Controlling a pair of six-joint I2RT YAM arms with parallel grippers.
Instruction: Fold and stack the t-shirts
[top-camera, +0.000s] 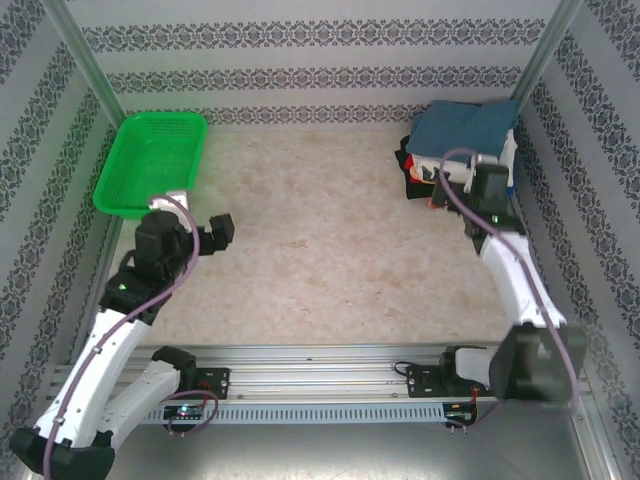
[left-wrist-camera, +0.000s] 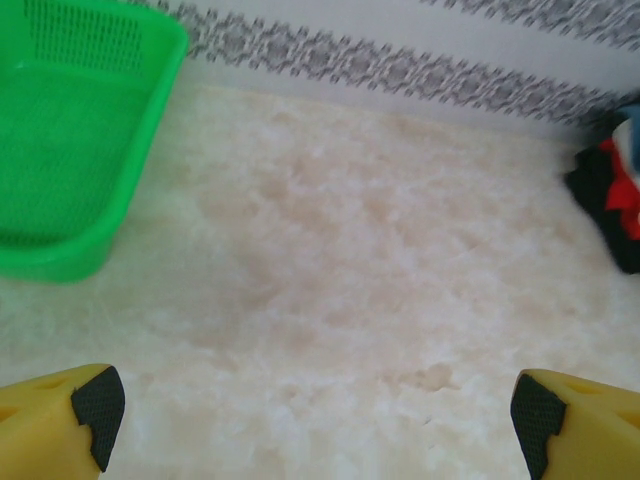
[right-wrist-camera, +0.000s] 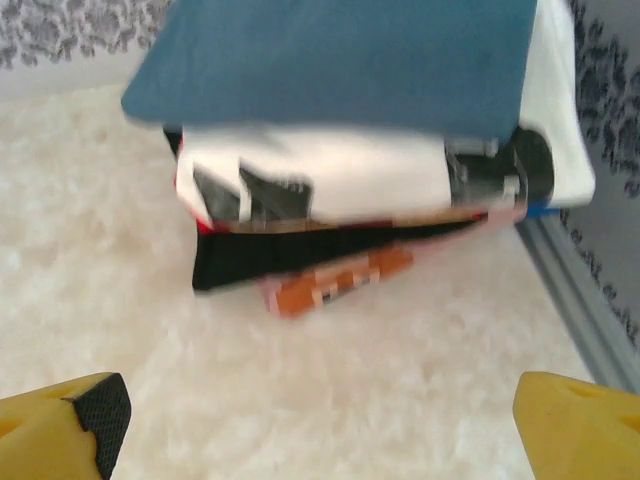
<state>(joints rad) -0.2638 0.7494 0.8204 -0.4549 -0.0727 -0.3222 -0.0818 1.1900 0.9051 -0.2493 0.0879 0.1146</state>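
The stack of t-shirts (top-camera: 462, 150) sits in the far right corner of the surface (top-camera: 320, 260), hard against the right wall, with the blue shirt (right-wrist-camera: 340, 60) on top. Below it are a white one (right-wrist-camera: 320, 180) and a black one (right-wrist-camera: 250, 258). The right claw (right-wrist-camera: 320, 410) is on the near side of the stack, its jaws spread wide and holding nothing. The left claw (left-wrist-camera: 310, 405) is also wide and empty, over bare surface beside the green basket (left-wrist-camera: 150, 110).

The stack looks uneven (lower layers poke out on the near side, and the blue shirt overhangs them). A finger catching one of those edges could drag a shirt off or unfold it.
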